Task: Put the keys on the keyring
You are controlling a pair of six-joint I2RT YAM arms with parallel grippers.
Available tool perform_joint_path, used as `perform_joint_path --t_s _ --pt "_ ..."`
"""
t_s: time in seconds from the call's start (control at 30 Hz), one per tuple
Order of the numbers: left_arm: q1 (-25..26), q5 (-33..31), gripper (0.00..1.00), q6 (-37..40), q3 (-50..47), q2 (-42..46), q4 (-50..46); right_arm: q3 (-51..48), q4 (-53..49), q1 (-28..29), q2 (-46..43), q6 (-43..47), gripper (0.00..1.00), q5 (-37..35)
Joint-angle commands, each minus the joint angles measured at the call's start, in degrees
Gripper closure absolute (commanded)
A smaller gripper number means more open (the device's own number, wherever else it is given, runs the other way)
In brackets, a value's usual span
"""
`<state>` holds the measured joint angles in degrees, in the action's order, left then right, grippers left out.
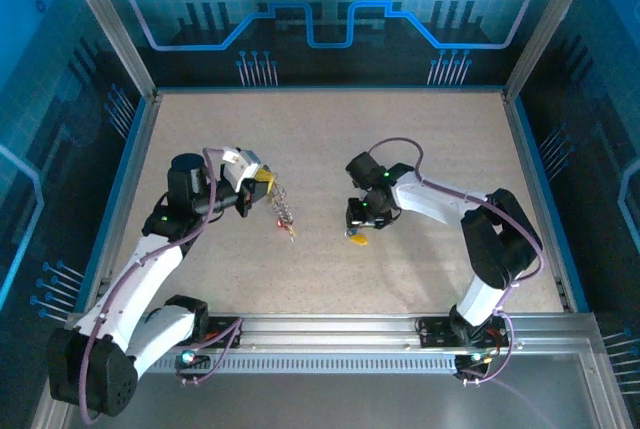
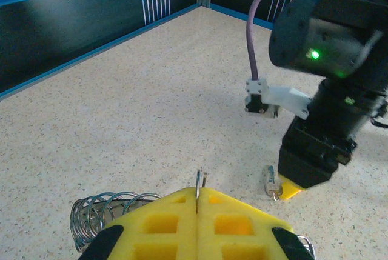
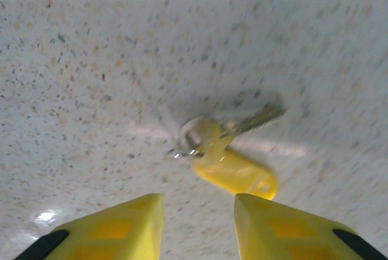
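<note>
Right wrist: released right claw (image 3: 197,206) over yellow-tagged silvery key (image 3: 229,154), which may skid; left claw (image 2: 198,196) clenches thin silvery keyring (image 2: 198,178).

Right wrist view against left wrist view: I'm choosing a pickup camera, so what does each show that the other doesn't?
Right wrist: the key up close, blade and small loop clear, right gripper open. Left wrist: the left gripper shut on the keyring, edge-on, wire loops beside it. Both: the yellow-tagged key on the speckled table, right gripper above it.
</note>
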<state>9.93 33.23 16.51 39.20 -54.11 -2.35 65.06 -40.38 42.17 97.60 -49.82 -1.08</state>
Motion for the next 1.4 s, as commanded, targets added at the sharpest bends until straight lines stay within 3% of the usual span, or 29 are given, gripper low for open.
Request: perform_joint_path --t_s 0.0,0.33,0.8,1.17,1.37 --pt "0.35 0.74 1.00 0.28 2.42 0.53 1.59 3.70 -3.82 2.75 3.13 -10.25 0.60 -6.06" --pt "0.33 0.85 1.00 -0.21 2.11 0.76 2.17 9.03 -6.27 5.37 10.84 -10.23 0.58 -14.07" --pt "0.35 0.52 1.00 0.23 2.24 0.25 1.82 10.95 -7.79 5.73 13.28 -8.44 0.66 -14.31" --pt "0.33 0.74 1.00 0.19 2.27 -0.12 1.86 12.01 -8.49 5.05 15.56 -7.42 0.66 -12.28" --pt "0.35 0.70 1.00 0.27 2.34 -0.09 1.74 12.07 -9.01 5.35 14.83 -7.14 0.72 -13.02"
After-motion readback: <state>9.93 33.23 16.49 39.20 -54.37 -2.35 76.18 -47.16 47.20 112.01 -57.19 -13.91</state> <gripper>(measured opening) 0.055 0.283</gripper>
